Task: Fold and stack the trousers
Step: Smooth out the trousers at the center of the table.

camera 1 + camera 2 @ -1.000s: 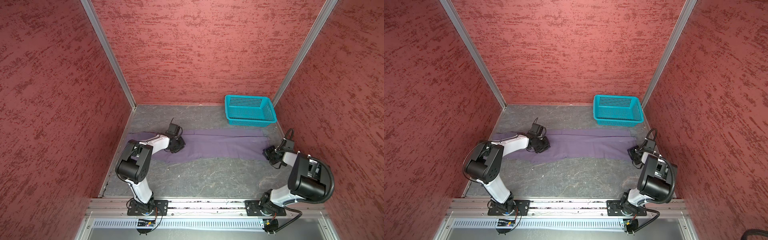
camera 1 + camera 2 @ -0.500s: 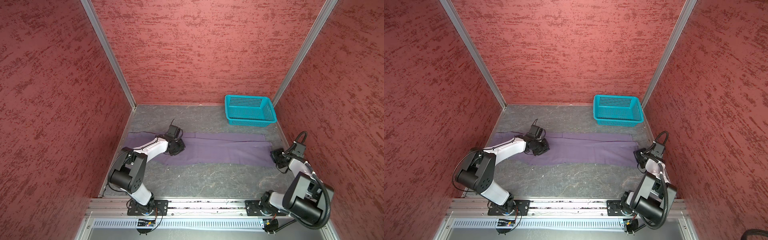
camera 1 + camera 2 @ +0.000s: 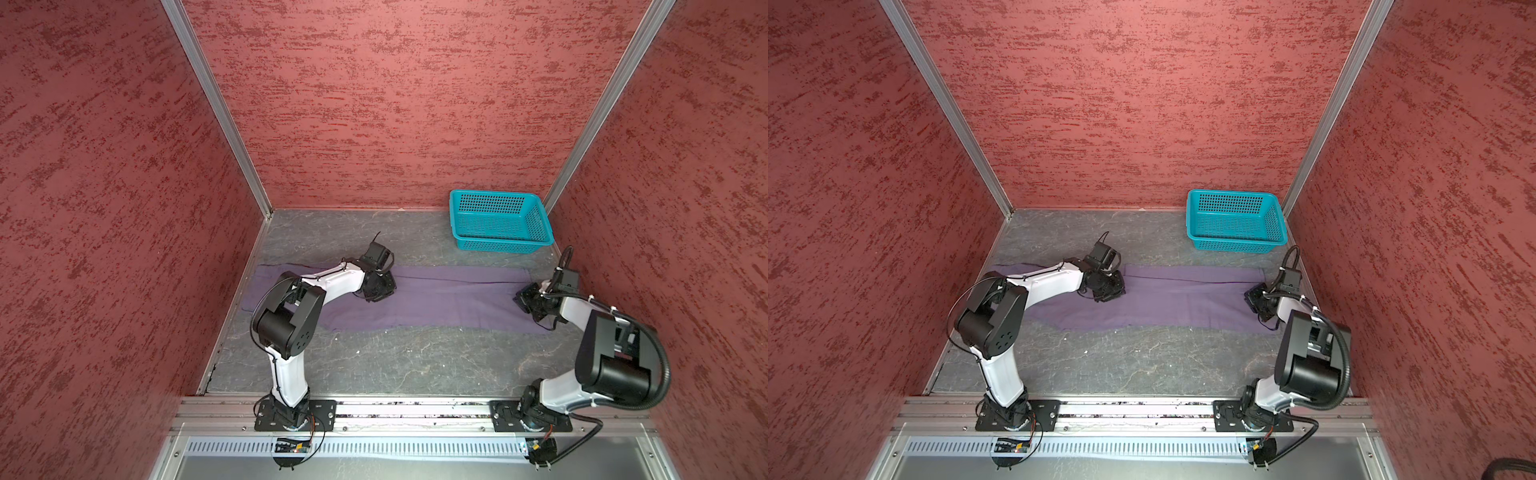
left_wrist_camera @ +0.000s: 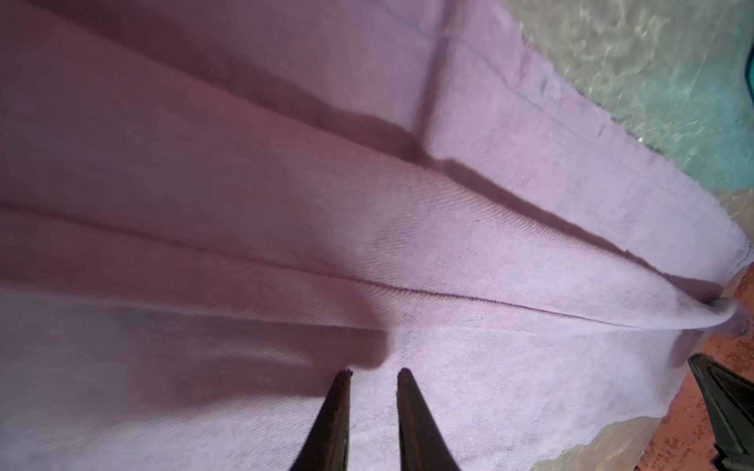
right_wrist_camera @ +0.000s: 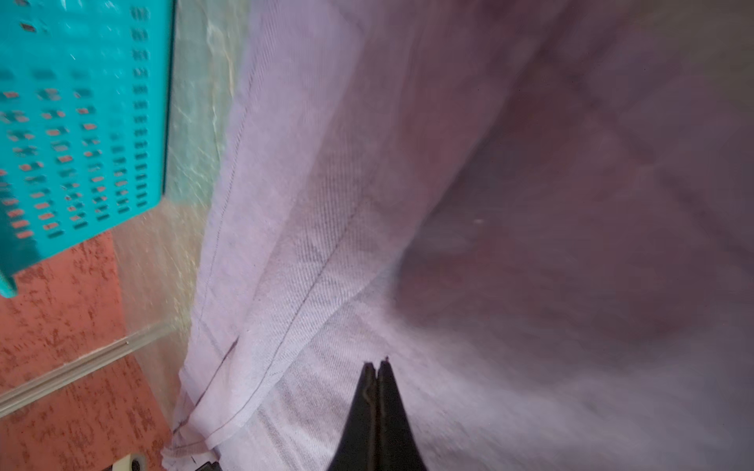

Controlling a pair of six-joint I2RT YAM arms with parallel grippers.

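Here we are over the grey bench (image 3: 395, 365), and the trousers (image 3: 436, 299) lie flat in one long purple band across it, running from the left wall almost to the right wall; both top views show that same stretch (image 3: 1175, 299). The left end effector (image 3: 378, 291) sits low on the cloth nearly halfway along from the left wall. Its wrist view shows the two dark fingertips (image 4: 373, 373) a narrow gap apart, with flat purple fabric between them and nothing pinched that I can see. Over on the right, the right end effector (image 3: 525, 301) is down at the right-hand end of the trousers. In its wrist view the tips (image 5: 377, 363) are pressed together right over the cloth, seams and a hem edge beside them. The teal basket (image 3: 498, 245) stands in the far right corner, with a strip of bare bench between it and the trousers.
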